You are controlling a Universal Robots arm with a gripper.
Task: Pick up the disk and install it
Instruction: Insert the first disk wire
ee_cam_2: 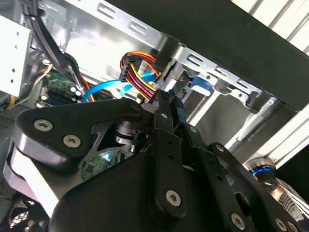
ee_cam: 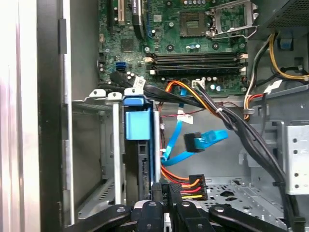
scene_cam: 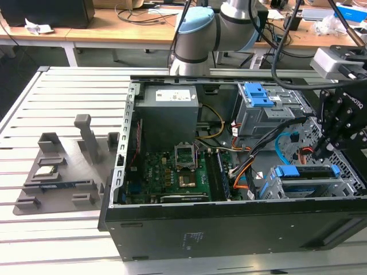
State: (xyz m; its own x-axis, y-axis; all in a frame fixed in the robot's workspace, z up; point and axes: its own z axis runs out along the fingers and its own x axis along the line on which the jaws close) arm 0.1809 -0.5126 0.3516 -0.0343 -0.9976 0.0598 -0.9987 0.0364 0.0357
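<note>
**A:** Exterior view first. Where is the flat silver-grey disk in its blue plastic carrier frame [scene_cam: 304,172]?

**B:** It lies in the silver metal drive cage [scene_cam: 274,192], inside the open black computer case [scene_cam: 229,232]. The black gripper [scene_cam: 328,146] hangs just above the cage's far end.

**A:** And in the second wrist view?

**B:** The gripper [ee_cam_2: 169,104] has its two fingers [ee_cam_2: 163,113] drawn together with nothing between them. They point at the cage [ee_cam_2: 212,67], where the disk's blue end [ee_cam_2: 199,86] shows.

**A:** First wrist view?

**B:** The disk [ee_cam: 137,125] stands edge-on in the cage [ee_cam: 113,145]. The gripper [ee_cam: 164,195] is near its end. A light-blue data cable [ee_cam: 203,140] and a red, yellow and black wire bundle [ee_cam: 190,186] lie beside the cage.
</note>
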